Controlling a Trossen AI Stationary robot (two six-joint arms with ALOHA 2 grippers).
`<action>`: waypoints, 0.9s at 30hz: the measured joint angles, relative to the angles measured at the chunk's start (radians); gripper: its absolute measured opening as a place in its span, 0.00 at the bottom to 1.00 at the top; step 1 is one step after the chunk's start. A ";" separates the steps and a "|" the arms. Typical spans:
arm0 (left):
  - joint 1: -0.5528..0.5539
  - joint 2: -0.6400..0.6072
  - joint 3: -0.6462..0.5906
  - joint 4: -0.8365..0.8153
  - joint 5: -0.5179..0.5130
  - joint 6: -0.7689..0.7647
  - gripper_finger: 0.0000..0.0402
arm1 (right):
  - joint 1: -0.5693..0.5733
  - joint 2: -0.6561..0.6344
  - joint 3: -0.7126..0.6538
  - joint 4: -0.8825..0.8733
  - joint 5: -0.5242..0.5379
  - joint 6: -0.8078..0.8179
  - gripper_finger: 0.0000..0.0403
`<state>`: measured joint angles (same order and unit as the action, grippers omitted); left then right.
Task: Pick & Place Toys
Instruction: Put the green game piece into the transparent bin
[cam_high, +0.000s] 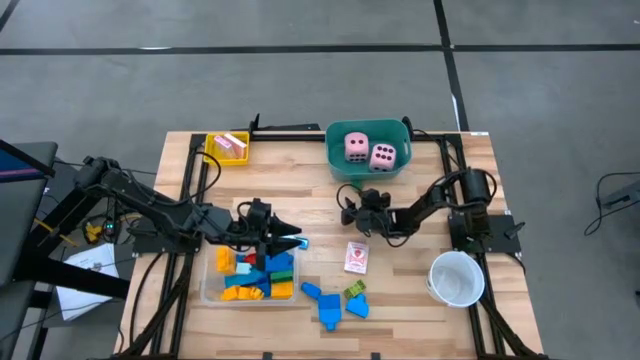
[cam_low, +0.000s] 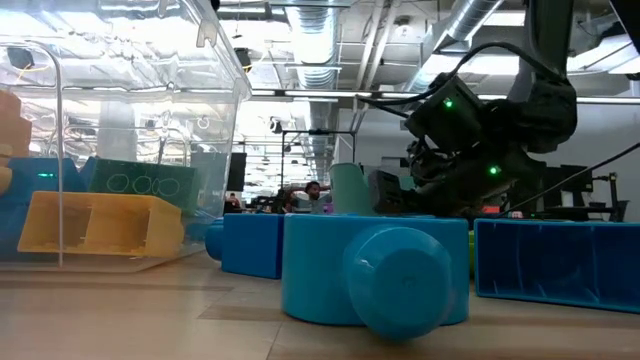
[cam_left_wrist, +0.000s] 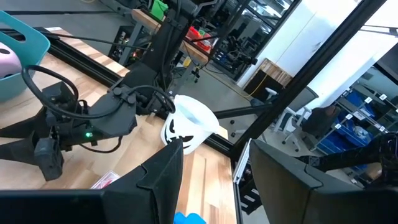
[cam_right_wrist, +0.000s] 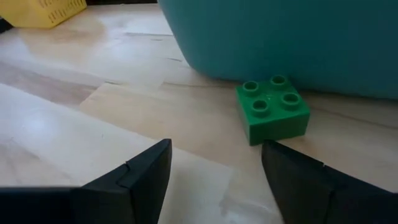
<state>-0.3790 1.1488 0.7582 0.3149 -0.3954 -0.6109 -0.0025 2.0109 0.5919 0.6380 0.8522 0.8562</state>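
Right tool (cam_right_wrist: 214, 171) hangs low over the counter (cam_high: 300, 165), fingers spread, gripping nothing; a green block (cam_right_wrist: 272, 107) sits on the wood just ahead of its tips, right beside the teal tub (cam_right_wrist: 292, 37), not touched. Left tool (cam_high: 290, 242) is over the clear tray (cam_high: 210, 290) at near left, fingers parted, nothing between them. Tray holds blue, yellow-orange and red blocks (cam_high: 255, 275). Loose blue blocks (cam_high: 325, 305) and one more green block (cam_high: 354, 291) lie on the counter just right of the tray, a pink-white card (cam_high: 356, 257) beside them. Two pink dice (cam_high: 368, 150) sit in the tub at far centre. White cup (cam_high: 457, 278) near right.
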 joint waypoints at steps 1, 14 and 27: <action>0.000 0.000 0.000 0.000 0.000 0.000 0.45 | -0.005 0.000 0.000 0.001 -0.004 0.000 0.61; 0.000 0.000 0.000 0.000 0.000 -0.012 0.45 | -0.071 0.003 0.000 0.048 -0.047 -0.093 0.61; -0.001 0.000 0.000 0.001 0.000 -0.049 0.45 | -0.021 0.005 -0.002 0.058 -0.050 -0.100 0.61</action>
<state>-0.3798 1.1488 0.7582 0.3157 -0.3954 -0.6601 -0.0234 2.0159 0.5894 0.6960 0.8021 0.7561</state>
